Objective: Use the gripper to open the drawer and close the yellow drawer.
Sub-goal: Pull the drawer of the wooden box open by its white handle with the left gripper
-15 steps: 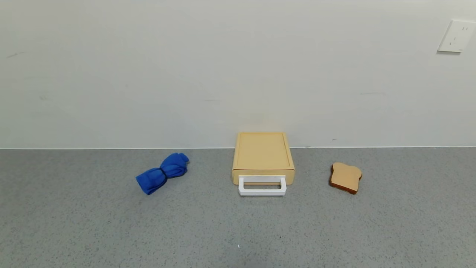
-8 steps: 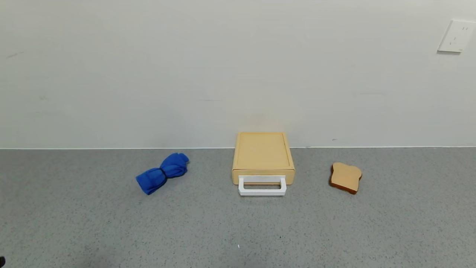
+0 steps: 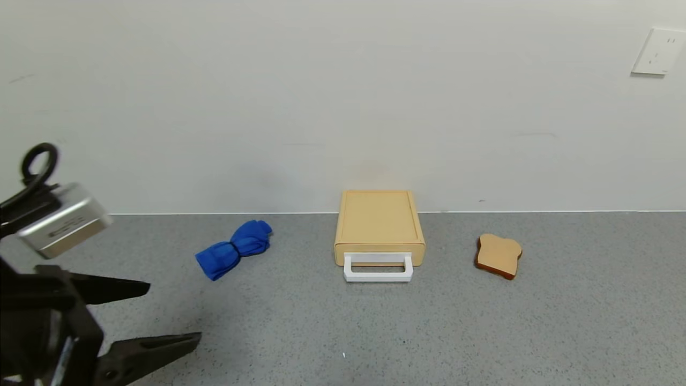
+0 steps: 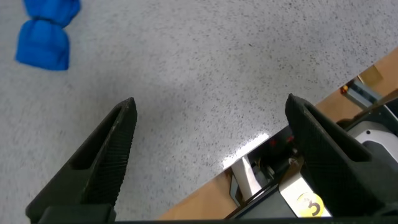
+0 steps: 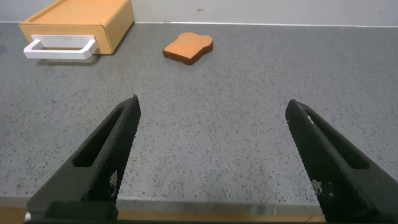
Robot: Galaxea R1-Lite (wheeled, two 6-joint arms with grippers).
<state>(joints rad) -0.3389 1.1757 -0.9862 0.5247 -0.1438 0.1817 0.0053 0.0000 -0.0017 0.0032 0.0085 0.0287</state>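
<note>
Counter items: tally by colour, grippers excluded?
Blue: 1, rolled cloth
Yellow: 1, drawer box, shut, with white handle
Tan: 1, toast slice
Total: 3

Left gripper open, high over the counter's near left; right gripper open, seen only by its wrist camera.

Black throughout on the left gripper: two long fingers tapering to points, matte, ridged along the inner faces. Topped by a brushed silver box with a looped black cable. Same black pointed fingers on the right gripper; faintly speckled, perhaps dust.
</note>
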